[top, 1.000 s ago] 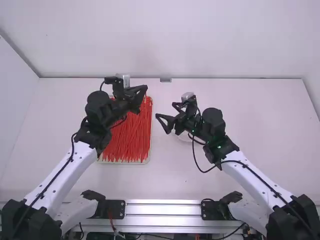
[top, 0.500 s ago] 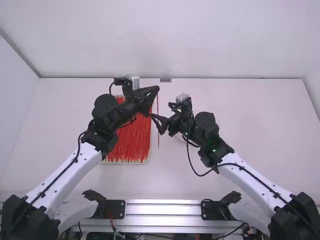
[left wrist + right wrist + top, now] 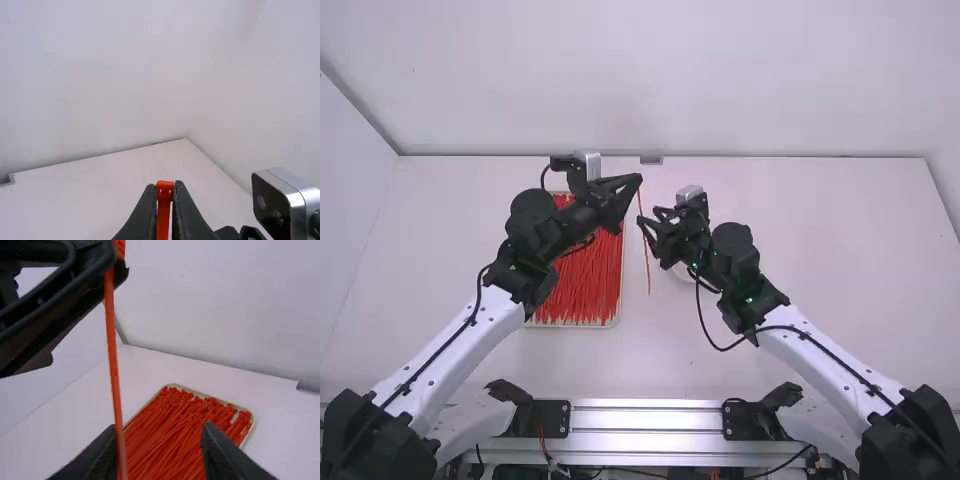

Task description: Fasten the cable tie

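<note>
One red cable tie [image 3: 644, 250] hangs straight down above the table, just right of the tray. My left gripper [image 3: 634, 183] is shut on its top end; in the left wrist view the tie's red head [image 3: 165, 191] sits pinched between the fingers of the left gripper [image 3: 165, 188]. My right gripper [image 3: 651, 228] stands open right beside the hanging strap, about halfway down it. In the right wrist view the tie [image 3: 112, 370] runs down from the left gripper [image 3: 107, 260] and passes close by one finger [image 3: 105, 457] of my open right gripper [image 3: 160, 460], not clamped.
A beige tray [image 3: 570, 323] holding a pile of several red cable ties [image 3: 582, 275] lies on the white table under the left arm. The pile [image 3: 195, 435] lies to the left of my right gripper. The right arm's wrist camera [image 3: 282, 200] is close to the left gripper.
The left gripper rose from the tray and swung right with one tie hanging from it. The right gripper has barely moved and stands beside the strap.
</note>
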